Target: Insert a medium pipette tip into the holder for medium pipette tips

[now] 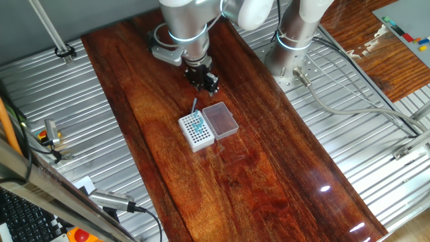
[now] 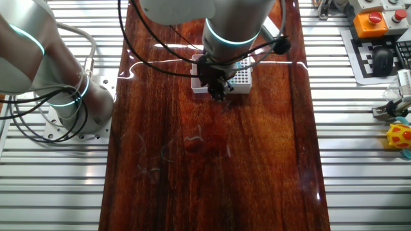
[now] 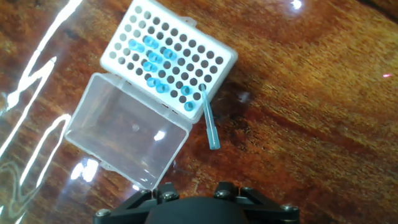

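A: We see the arm (image 1: 195,17) has chunky silver-white links, and there's a glowing cyan ring at each joint.

B: Yep, same ring on the base column (image 1: 295,30), plus grey cables trailing off it. We also spot the black gripper (image 1: 203,77) with small silver screws on its housing (image 3: 199,208).

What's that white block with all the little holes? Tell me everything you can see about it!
The white block is a small plastic-looking rack sitting flat on the wooden table. Its top has a grid of dark round holes; a bunch hold blue tips, most are empty. A clear lid lies open beside it, seemingly joined along one edge. One loose blue tip leans against its corner. The gripper is not touching it.
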Robot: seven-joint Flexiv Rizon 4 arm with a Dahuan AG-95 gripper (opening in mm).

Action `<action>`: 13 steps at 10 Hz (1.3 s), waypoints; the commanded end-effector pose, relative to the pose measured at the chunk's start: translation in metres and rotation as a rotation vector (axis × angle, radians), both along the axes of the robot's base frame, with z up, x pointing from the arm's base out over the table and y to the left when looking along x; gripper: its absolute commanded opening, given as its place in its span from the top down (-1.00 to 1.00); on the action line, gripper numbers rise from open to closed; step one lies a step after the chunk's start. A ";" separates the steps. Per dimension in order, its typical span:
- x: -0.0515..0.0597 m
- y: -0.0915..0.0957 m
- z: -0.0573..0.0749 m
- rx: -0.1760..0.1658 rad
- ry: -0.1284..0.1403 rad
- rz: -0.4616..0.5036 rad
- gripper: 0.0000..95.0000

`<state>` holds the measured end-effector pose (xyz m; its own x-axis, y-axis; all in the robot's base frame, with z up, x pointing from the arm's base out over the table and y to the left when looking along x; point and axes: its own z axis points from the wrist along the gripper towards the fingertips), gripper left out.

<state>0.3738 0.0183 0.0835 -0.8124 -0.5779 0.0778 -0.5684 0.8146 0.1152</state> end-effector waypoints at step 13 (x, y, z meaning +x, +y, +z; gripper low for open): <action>0.011 -0.011 -0.002 -0.037 -0.007 0.123 0.20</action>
